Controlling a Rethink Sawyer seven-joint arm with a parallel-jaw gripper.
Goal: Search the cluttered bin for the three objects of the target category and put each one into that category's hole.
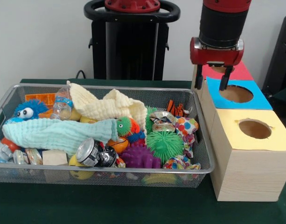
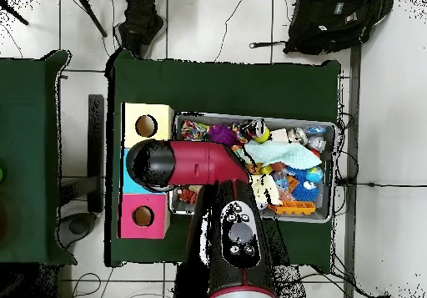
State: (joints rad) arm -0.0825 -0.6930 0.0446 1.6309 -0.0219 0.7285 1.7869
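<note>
Front view: gripper [image 1: 212, 83] is hanging over the row of wooden boxes, its two black fingers [image 1: 225, 80] standing apart with nothing between them. One fingertip is sitting over the far edge of the blue-topped hole; the red-topped hole [image 1: 221, 69] is lying just behind and partly hidden by the gripper body; the other finger is hanging at the box edge on the basket side. Just in front of the fingers the blue-topped hole [image 1: 236, 94] is showing, and nearer the camera still the yellow-topped hole [image 1: 254, 129].

The wire mesh basket [image 1: 201, 140] is sitting beside the boxes, just to the side of the fingers. One clear plastic bottle [image 1: 62, 103] with a blue label band is lying at the basket's far end from the fingers, leaning against a cream cloth [image 1: 110, 108]. A pale green cloth [image 1: 56, 133], a metal can [image 1: 89, 152], a green spiky ball [image 1: 165, 144] and a purple spiky ball [image 1: 139, 157] are filling the space between. Other bottles: cannot tell.

Overhead view: the arm [image 2: 196, 163] is covering the blue box; the red hole [image 2: 143, 216] is showing open and uncovered.
</note>
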